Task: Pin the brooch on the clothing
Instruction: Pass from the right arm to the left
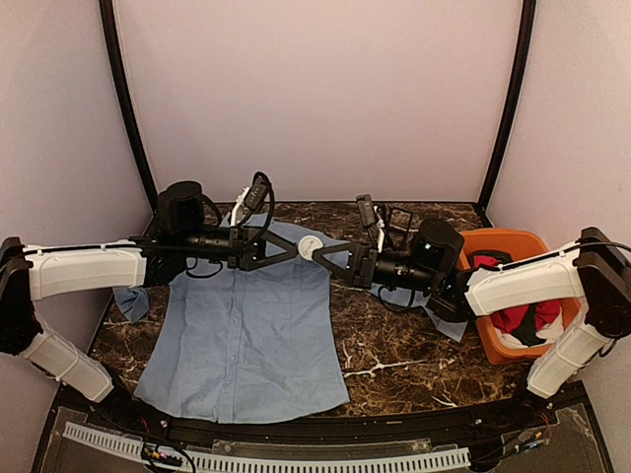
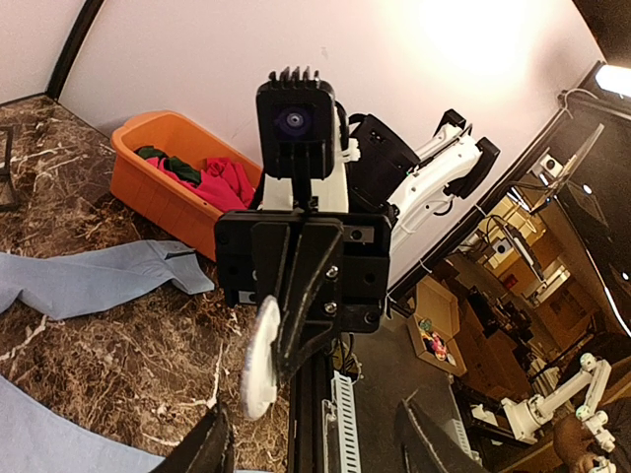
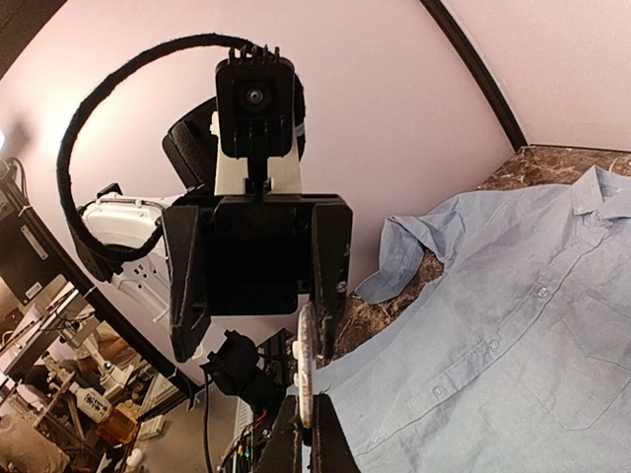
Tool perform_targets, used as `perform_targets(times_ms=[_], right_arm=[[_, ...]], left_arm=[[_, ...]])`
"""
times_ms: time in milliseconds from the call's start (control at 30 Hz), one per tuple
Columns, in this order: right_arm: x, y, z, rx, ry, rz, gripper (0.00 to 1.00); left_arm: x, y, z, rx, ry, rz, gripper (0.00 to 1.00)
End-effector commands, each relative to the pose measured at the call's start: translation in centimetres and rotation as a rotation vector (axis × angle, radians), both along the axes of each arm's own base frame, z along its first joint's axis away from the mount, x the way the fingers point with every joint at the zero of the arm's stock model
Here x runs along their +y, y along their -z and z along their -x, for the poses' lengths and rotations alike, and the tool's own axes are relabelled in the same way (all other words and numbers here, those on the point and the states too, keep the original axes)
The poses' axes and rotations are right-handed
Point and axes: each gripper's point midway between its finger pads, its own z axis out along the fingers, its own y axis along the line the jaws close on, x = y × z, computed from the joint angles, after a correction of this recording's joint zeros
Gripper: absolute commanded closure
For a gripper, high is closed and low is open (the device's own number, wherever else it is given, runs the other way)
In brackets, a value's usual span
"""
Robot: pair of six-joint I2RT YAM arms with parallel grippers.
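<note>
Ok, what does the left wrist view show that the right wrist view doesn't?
Only the left wrist: the orange bin of red clothes, and the right pincer seen head-on. Only the right wrist: the collar and buttons of the shirt, and the open left pincer head-on. Both: the white brooch clamped in the right pincer, part of the shirt, and the marble table.
</note>
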Motion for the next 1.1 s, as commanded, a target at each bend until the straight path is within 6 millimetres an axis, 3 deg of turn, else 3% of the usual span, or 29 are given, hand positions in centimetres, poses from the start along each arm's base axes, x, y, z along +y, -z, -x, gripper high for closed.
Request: perform_targets(times_ms=[0, 333, 633, 900, 1067], right_arm=[[-0.2, -0.4, -0.4, -0.010, 0.049, -0.060, 1.00], [0.2, 0.0, 0.2, 0.003, 0.020, -0.057, 1.00], [0.4, 0.2, 0.5, 0.003, 0.004, -0.047, 1.00], [0.7, 0.5, 1.0, -0.019, -0.023, 0.001, 1.00], [1.4, 0.9, 1.9, -0.048, -0.116, 0.092, 0.74]], left_arm=[[-0.7, -1.8, 0.8, -0.050, 0.048, 0.042, 0.50], [-1.2, -1.7, 0.4, -0.050, 0.041, 0.040, 0.63], [-1.5, -1.6, 0.0, -0.045, 0.038, 0.040, 0.99], [-1.7, -1.4, 0.0, -0.039, 0.052, 0.033, 0.99], [-1.4, -1.0, 0.8, -0.051, 0.089, -0.001, 0.99]])
